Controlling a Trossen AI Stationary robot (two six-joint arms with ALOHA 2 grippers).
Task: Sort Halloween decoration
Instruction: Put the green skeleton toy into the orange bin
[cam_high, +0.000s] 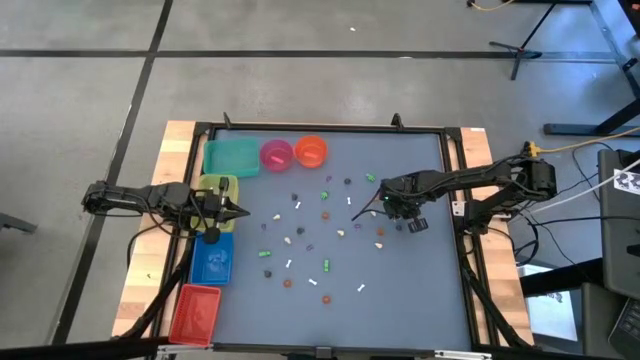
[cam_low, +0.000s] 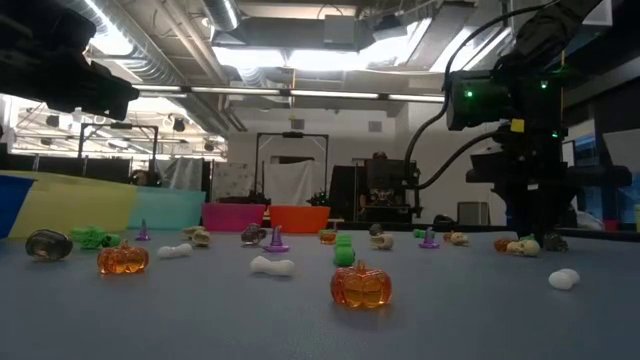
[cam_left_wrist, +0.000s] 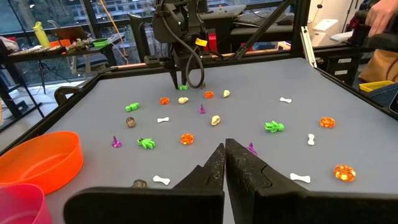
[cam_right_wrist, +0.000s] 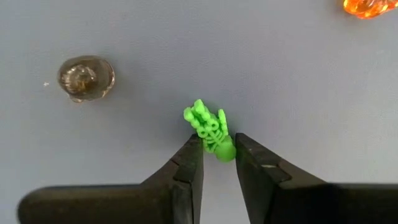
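Many tiny trinkets lie scattered over the grey table (cam_high: 420, 290): orange pumpkins (cam_low: 361, 286), white bones (cam_low: 272, 266), green pieces (cam_left_wrist: 273, 127), purple hats (cam_low: 276, 242) and skulls (cam_left_wrist: 216, 120). My right gripper (cam_high: 384, 206) is right of the table's middle, pointing down and part open around a green skeleton-hand trinket (cam_right_wrist: 211, 127). A grey skull (cam_right_wrist: 86, 78) and an orange pumpkin (cam_right_wrist: 368, 6) lie nearby. My left gripper (cam_high: 243, 212) is shut, holds nothing, and hovers beside the yellow-green bin (cam_high: 213, 187). My right gripper is about to pinch the green skeleton hand by its wrist end (cam_right_wrist: 222, 150) between the two fingertips (cam_right_wrist: 194, 152), coming from above and pointing down. The bony fingers of the trinket (cam_right_wrist: 202, 115) stick out beyond the tips. It still rests on the table.
Along the table's left and far side stand a teal bin (cam_high: 232, 157), a pink bowl (cam_high: 276, 154), an orange bowl (cam_high: 311, 151), a blue bin (cam_high: 211, 260) and a red bin (cam_high: 195, 312). A raised black frame (cam_high: 455, 180) borders the table. A person's hand (cam_left_wrist: 382, 15) shows beyond the table.
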